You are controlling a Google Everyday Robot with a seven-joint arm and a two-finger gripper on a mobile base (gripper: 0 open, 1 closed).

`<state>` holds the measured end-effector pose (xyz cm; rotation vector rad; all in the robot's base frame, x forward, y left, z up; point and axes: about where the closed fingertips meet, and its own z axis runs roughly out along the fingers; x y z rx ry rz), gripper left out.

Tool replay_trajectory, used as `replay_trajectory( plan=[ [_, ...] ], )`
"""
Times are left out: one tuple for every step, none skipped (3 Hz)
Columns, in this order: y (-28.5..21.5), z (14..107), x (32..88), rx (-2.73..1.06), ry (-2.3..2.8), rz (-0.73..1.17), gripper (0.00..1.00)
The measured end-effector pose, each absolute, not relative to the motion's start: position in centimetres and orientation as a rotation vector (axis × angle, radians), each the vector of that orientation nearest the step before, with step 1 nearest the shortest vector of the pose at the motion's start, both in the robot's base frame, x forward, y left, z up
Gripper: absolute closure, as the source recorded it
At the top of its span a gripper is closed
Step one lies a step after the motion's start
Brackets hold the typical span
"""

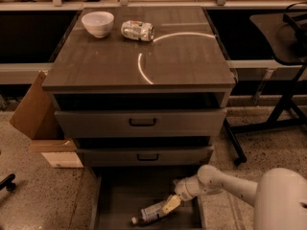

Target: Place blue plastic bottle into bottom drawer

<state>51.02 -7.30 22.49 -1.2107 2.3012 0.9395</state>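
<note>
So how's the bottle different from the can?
The blue plastic bottle lies in the bottom drawer with the gripper at its end; the silver can sits on the cabinet top. The bottle is longer and thinner; the can is stubby. Both lie on their sides.

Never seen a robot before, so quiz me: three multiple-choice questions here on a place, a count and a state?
1. How many things sit on the dark wooden cabinet top? A. two B. one C. four
2. Where is the small clear plastic bottle? A. on the cabinet top B. in the pulled-out bottom drawer C. on the floor
3. How is the bottle oriented? A. upright B. upside down C. on its side
Key: 1 A, a round white bowl and a crushed silver can. 2 B, it is in that tray, the gripper at its right end. 3 C, it lies lengthwise.
</note>
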Motion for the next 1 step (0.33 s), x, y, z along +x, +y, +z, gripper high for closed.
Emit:
replay_trajectory(
  plan=[
    [-8.09, 25.95, 48.32, -1.229, 2.226, 0.948, 0.0]
  ],
)
